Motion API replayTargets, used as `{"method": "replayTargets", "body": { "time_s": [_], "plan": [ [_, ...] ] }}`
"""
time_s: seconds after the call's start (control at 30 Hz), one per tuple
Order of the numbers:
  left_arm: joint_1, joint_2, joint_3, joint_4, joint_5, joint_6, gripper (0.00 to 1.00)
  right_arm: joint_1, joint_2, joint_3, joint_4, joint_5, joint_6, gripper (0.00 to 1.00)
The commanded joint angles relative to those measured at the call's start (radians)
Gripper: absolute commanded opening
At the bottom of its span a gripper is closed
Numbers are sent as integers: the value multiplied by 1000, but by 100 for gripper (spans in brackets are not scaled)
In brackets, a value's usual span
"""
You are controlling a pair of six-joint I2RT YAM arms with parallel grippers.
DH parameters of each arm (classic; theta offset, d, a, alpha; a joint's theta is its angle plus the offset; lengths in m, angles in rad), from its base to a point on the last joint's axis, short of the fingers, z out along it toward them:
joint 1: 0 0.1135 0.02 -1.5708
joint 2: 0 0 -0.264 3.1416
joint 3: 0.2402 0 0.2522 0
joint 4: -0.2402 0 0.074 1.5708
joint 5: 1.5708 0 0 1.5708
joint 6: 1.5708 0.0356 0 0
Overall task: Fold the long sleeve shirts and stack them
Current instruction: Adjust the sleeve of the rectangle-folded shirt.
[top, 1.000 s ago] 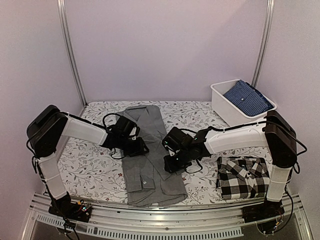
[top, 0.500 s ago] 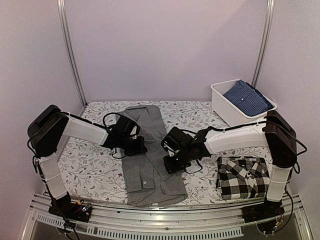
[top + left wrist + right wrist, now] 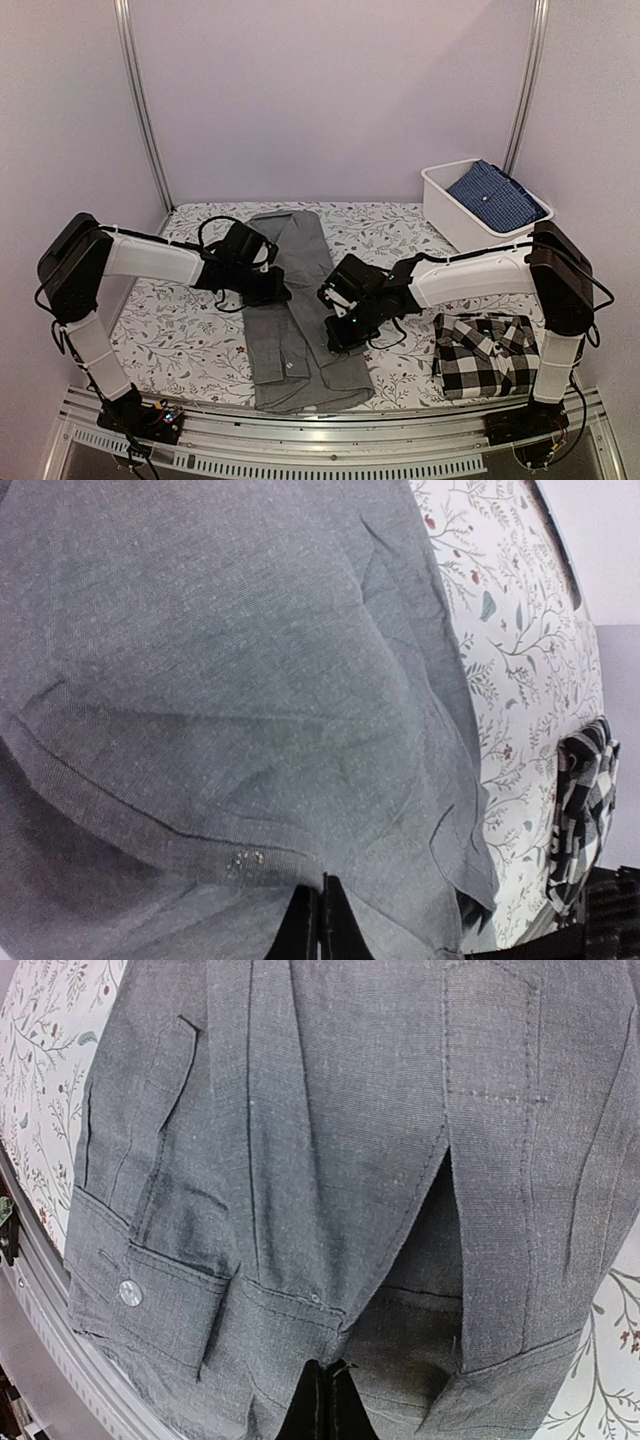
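Grey shirt [image 3: 310, 375]: long narrow strip, creased | left hand [image 3: 276, 296], right hand [image 3: 336, 338]: both pinching it

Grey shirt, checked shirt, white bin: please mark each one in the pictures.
grey shirt [image 3: 305, 345], top view, flat cloth between the arms
checked shirt [image 3: 487, 357], top view, middle of the folded front
white bin [image 3: 448, 212], top view, near side wall

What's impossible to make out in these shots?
- Blue folded cloth in the bin: top view, the walls hide most of it.
- Checked shirt: top view, the right arm covers its right edge.
- Whether left gripper and right gripper pinch the grey shirt: wrist views, fingers cut off by bottom edge.
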Motion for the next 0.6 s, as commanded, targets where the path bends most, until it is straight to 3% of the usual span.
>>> {"method": "replayTargets", "body": {
  "time_s": [0.0, 0.23, 0.3, 0.43, 0.5, 0.57],
  "plan": [
    [24, -44, -34, -56, 16, 41, 0, 8, -33, 35, -27, -77, -12, 0],
    [45, -41, -48, -65, 37, 59, 0, 8, -7, 78, -34, -114, -21, 5],
    [46, -34, -45, -72, 36, 61, 9, 7, 0, 81, -39, -100, -21, 9],
    [45, -70, -55, -75, 24, 61, 35, 6, -30, 81, -46, -29, -20, 26],
    [48, -114, -66, -78, 12, 59, 42, 4, -63, 75, -43, 16, -17, 35],
    [54, -178, -80, -65, 3, 57, 46, -9, -83, 60, -30, 51, -10, 37]
  ]
}}
